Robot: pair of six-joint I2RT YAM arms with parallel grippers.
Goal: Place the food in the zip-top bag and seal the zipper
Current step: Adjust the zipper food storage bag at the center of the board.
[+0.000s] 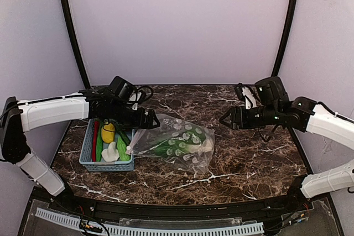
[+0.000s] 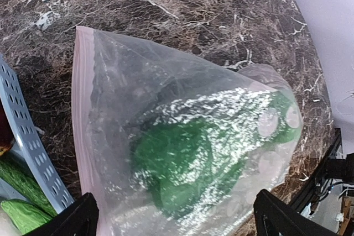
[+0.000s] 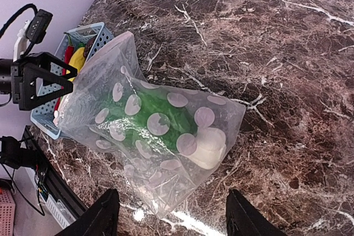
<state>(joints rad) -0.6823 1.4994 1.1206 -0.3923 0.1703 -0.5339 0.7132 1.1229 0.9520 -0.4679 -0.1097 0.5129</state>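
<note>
A dark brown table (image 1: 249, 158) with white marble veining fills a booth of plain lilac walls framed by two curved black poles (image 1: 71, 26). The bag (image 1: 177, 142), clear, crinkled and glossy with pale round spots, lies near the table's middle, just right of the basket (image 1: 87, 156). Its stiff, pale zipper (image 2: 80, 109) runs along the edge facing the basket, though whether that mouth is sealed cannot be told. Inside the bag sits the leafy bunch (image 1: 171, 146), deep green with a rounded white stem end towards the right. The basket, light blue perforated plastic, stands at the left and holds the rest of the food: a thin red chilli (image 1: 94, 136), a smooth yellow oval (image 1: 108, 132), a lumpy white piece (image 1: 110, 152) and long ridged green pieces (image 1: 123, 147). The left gripper (image 1: 155, 120) hangs over the bag's mouth end with its black fingers spread wide and nothing pinched between them. The right gripper (image 1: 224, 119) is poised above the table to the bag's right, well apart from it, fingers likewise parted and empty.
</note>
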